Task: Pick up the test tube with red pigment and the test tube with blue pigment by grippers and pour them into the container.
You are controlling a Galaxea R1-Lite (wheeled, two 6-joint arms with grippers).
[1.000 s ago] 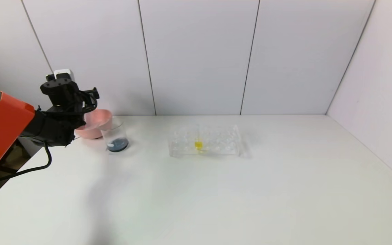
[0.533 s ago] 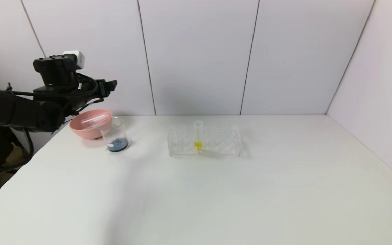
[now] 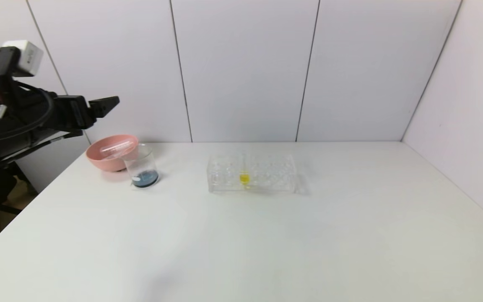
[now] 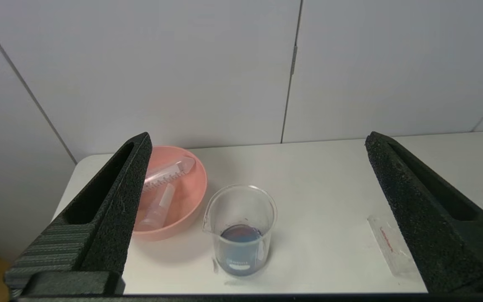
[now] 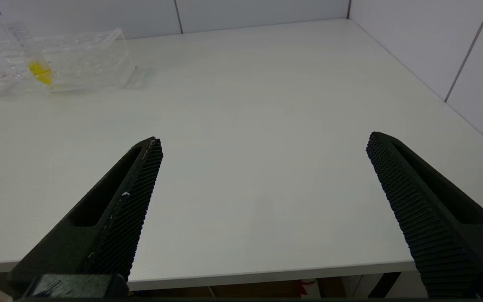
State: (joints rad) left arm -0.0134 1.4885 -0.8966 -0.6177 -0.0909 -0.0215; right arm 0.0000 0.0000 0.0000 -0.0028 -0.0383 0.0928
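Note:
The container, a clear glass beaker (image 3: 141, 165), stands on the white table beside the pink bowl and holds dark blue-purple liquid at its bottom (image 4: 240, 235). No tube with a red or a blue tip shows. Two empty clear tubes (image 4: 168, 172) lie in the pink bowl (image 3: 99, 157). My left gripper (image 3: 103, 105) is open and empty, raised at the far left, above and in front of the bowl; in the left wrist view (image 4: 258, 138) its jaws stand wide apart. My right gripper (image 5: 264, 138) is open and empty, low at the table's near edge, out of the head view.
A clear multi-hole rack (image 3: 266, 174) stands mid-table with one tube of yellow liquid (image 3: 244, 178) in it; both show in the right wrist view (image 5: 82, 54). The table's left edge runs close by the bowl. Walls close off the back and right.
My left gripper has risen from over the pink bowl and drawn back to the left, empty. The bowl with the clear tubes in it has come into view.

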